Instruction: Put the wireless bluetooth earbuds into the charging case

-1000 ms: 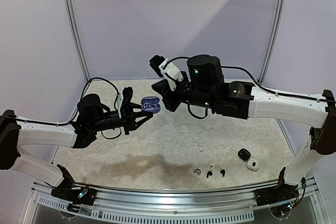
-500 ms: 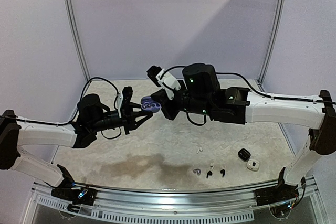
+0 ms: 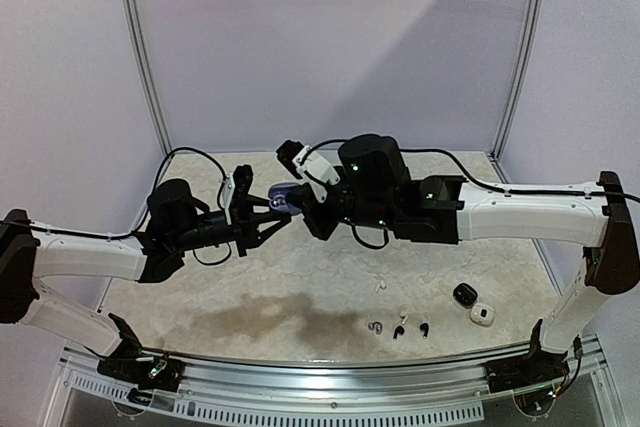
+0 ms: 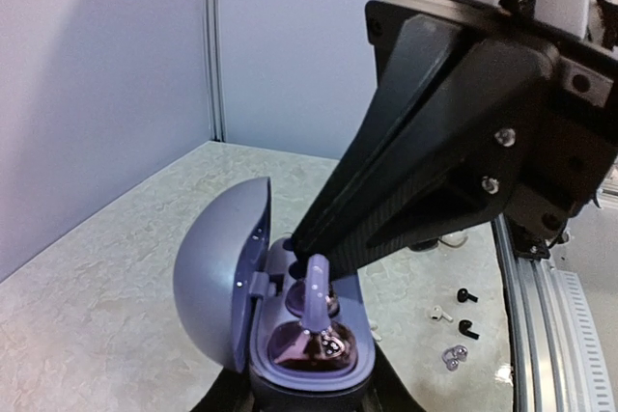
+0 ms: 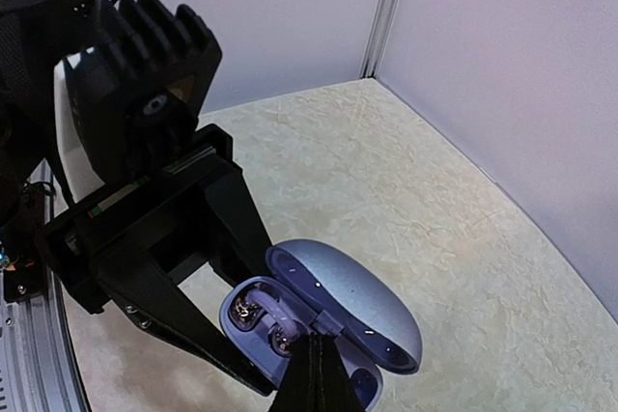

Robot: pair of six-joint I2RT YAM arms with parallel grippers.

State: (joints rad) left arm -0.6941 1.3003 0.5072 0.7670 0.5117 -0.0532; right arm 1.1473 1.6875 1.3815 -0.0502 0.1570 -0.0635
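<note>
Both arms reach inward and meet in mid-air above the table (image 3: 200,287). The left gripper (image 3: 281,211) clamps an open purple charging case (image 3: 285,194). The right gripper (image 3: 302,206), pinched shut, points into the case. Both wrist views show a purple earbud (image 4: 314,298) standing in the case, its stem at those tips. Loose earbuds (image 3: 400,325) lie near the table's front edge.

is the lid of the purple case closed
No, in the left wrist view the purple case has its lid swung wide open to one side.
</note>
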